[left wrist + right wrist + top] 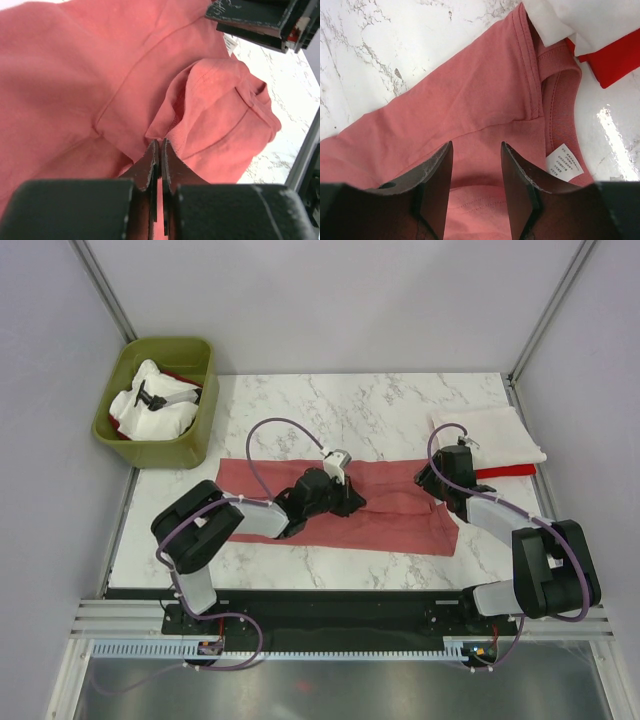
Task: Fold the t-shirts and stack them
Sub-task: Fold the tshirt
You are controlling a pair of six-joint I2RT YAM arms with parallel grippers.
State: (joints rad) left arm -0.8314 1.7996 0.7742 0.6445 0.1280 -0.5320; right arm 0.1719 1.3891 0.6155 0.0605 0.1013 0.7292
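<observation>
Salmon-red t-shirt [400,525]: soft matte knit, spread as a long wrinkled band across the middle of the table [380,410], running 9 to 3 o'clock. Its ribbed collar [560,95] and the small white printed neck tag [564,166] are at the 3 o'clock end. In the left wrist view one sleeve is bunched into a rounded puffy fold with a stitched hem

Cream-white t-shirt [495,432]: smooth and folded into a flat rectangle at 2 o'clock on the table. It lies on top of the bright red t-shirt [505,471], which only shows as a strip along the near edge. The stack's corner overlaps the salmon collar

Left gripper [160,142]: thin dark fingers pressed together, no gap, tips down on a crease at mid-shirt; cannot tell if any cloth is nipped between them. Right gripper [476,144]: scuffed black fingers about half apart, over the shirt just beside the collar, nothing held, cloth lying flat below the gap

Olive-green plastic bin [150,452]: rounded rectangle just off the table's 10 o'clock corner, holding crumpled white cloth [150,415], a bit of red, and a small black item too small to identify

Table top is glossy white marble pattern with grey veins. Pale grey walls surround it with slanted metal posts in the back corners; a black base plate [330,612] runs along 6 o'clock
</observation>
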